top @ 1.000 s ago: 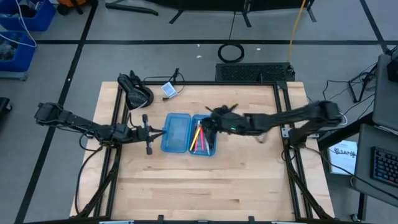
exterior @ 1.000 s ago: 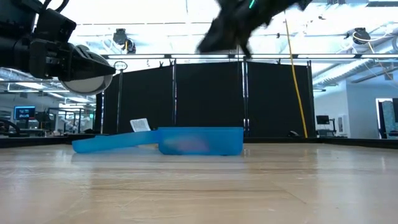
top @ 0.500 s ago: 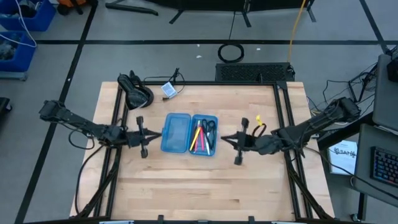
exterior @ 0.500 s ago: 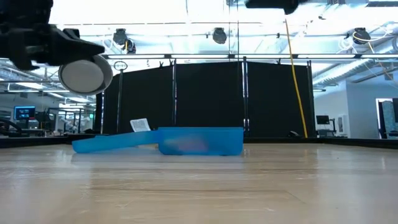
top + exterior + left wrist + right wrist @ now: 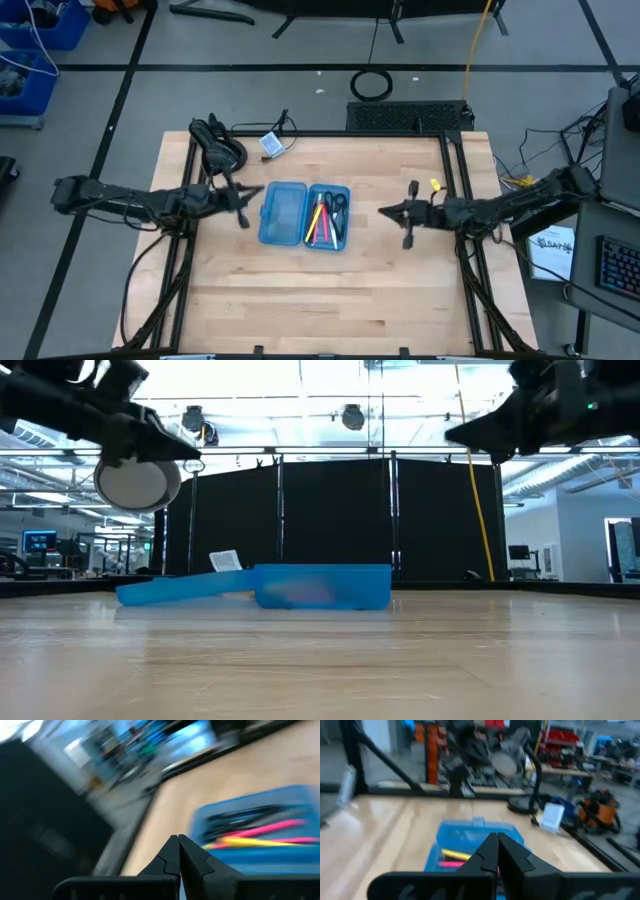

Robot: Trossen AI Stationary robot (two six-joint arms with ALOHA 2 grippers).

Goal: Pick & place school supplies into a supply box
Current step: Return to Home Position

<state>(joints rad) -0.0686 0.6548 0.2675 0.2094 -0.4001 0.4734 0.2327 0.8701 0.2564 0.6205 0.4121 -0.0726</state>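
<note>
High view: the blue supply box (image 5: 283,212) lies open in the middle of the worktop (image 5: 300,300), its right half holding pink, yellow and black pens (image 5: 320,218) and the scissors (image 5: 337,207). Left hand (image 5: 247,197) hangs just left of the box, fingers pressed together, empty. Right hand (image 5: 390,211) hovers well right of it, fingers likewise together, empty.

Dark slim arms (image 5: 120,196); black tapered fingers (image 5: 168,861).
</note>
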